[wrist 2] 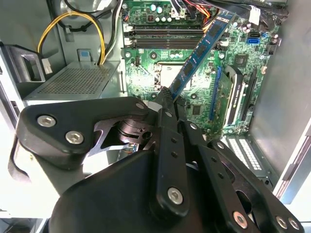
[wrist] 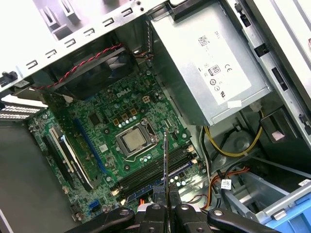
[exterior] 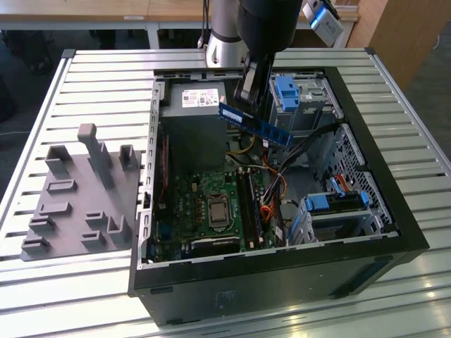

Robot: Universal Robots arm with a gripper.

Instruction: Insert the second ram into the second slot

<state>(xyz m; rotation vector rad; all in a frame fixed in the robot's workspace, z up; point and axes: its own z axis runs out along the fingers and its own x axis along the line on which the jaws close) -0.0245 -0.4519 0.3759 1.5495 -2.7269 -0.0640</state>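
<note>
My gripper (exterior: pixel 246 101) hangs over the open computer case (exterior: pixel 366 274), shut on the second ram (exterior: pixel 255 124), a long thin blue board held level above the case's back half. In the second wrist view the ram (wrist 2: pixel 201 48) juts out from the gripper (wrist 2: pixel 167 98) over the motherboard (wrist 2: pixel 233 53). The first wrist view shows the ram (wrist: pixel 165 162) edge-on, rising from the gripper (wrist: pixel 165 208) across the dark memory slots (wrist: pixel 148 177). Those slots (exterior: pixel 252 205) lie beside the processor socket (exterior: pixel 215 210), well below the ram. I cannot tell which is the second slot.
A grey power supply (exterior: pixel 194 105) fills the case's back corner at the exterior view's left. Light-blue drive latches (exterior: pixel 287 91) and a drive cage (exterior: pixel 338 204) stand at the right, with orange and black cables (exterior: pixel 271 190) between. A grey fixture block (exterior: pixel 84 190) sits outside the case.
</note>
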